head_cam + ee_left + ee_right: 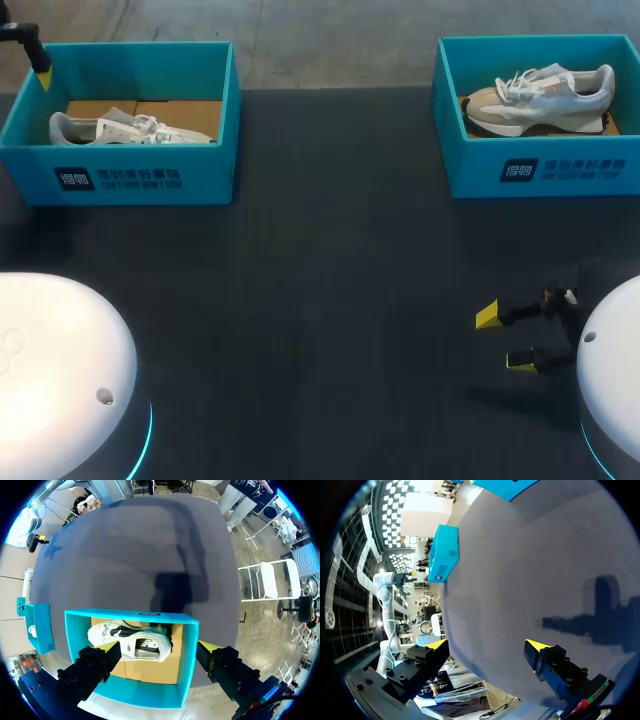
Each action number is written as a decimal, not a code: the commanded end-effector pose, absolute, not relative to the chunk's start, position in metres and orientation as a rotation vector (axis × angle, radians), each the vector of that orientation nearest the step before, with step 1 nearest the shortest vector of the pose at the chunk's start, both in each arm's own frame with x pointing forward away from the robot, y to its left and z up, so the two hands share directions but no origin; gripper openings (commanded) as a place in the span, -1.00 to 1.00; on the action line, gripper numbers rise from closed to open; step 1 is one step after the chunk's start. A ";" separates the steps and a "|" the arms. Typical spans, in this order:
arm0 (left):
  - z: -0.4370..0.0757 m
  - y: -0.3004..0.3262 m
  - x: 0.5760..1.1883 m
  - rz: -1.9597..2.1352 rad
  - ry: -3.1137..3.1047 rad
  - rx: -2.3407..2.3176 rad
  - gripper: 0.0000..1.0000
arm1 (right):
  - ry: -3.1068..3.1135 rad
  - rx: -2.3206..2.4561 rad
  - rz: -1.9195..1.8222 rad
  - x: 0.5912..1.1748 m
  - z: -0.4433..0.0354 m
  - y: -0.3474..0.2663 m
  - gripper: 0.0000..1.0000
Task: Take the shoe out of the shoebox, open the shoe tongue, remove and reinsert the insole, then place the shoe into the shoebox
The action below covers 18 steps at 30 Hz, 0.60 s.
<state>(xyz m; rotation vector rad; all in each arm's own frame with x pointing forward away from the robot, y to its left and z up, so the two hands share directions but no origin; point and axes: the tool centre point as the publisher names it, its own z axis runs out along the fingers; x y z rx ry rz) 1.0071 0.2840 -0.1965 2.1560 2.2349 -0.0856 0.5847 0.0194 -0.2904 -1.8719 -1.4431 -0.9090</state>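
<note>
Nearest the robot, the right gripper (503,339) hangs low over the dark table (320,280) on the right side, its two yellow-tipped fingers spread wide with nothing between them. Its own wrist view shows bare tabletop and the gripper's shadow under and ahead of the fingers.

Across the table, at its far edge, two teal shoeboxes stand well apart, both without lids. The right shoebox (540,170) holds a beige-and-white sneaker (545,95) lying on its side, toe towards the left, laces up against the back wall. The left shoebox (120,175) holds a white shoe (110,128), also on its side, resting on a brown cardboard liner (180,115) (the liner covers the whole floor of the box).

Farthest off, the left gripper (160,652) hovers over the far left corner of the left shoebox. Its fingers are wide apart and grip nothing. In its wrist view one finger stands over the inside of the box near one end wall, the other outside the opposite wall, so the pair straddles the box. The white shoe lies below and just ahead of them, untouched. In the head view only one yellow tip of this gripper shows, at the box's back left corner.
</note>
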 end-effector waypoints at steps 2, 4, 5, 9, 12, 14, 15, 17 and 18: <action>-0.196 0.284 1.007 -0.082 2.235 2.157 1.00 | -1.451 -1.877 -0.913 0.584 -0.286 0.018 1.00; -0.196 0.284 1.007 -0.082 2.235 2.157 1.00 | -1.478 -1.882 -0.905 0.588 -0.282 0.017 1.00; -0.196 0.284 1.007 -0.082 2.235 2.157 1.00 | -1.487 -1.888 -0.903 0.591 -0.278 0.016 1.00; -0.196 0.284 1.007 -0.082 2.235 2.157 1.00 | -1.531 -1.898 -0.885 0.602 -0.267 0.011 1.00; -0.196 0.284 1.007 -0.082 2.235 2.157 1.00 | -1.584 -1.909 -0.850 0.614 -0.258 0.007 1.00; -0.196 0.284 1.007 -0.082 2.235 2.157 1.00 | -1.633 -1.921 -0.817 0.622 -0.250 0.004 1.00; -0.196 0.284 1.007 -0.082 2.235 2.157 1.00 | -1.656 -1.929 -0.798 0.627 -0.246 0.001 1.00; -0.196 0.284 1.007 -0.082 2.235 2.157 1.00 | -1.706 -1.950 -0.757 0.637 -0.239 -0.005 1.00; -0.196 0.284 1.007 -0.082 2.235 2.157 1.00 | -1.727 -1.956 -0.742 0.642 -0.234 -0.008 1.00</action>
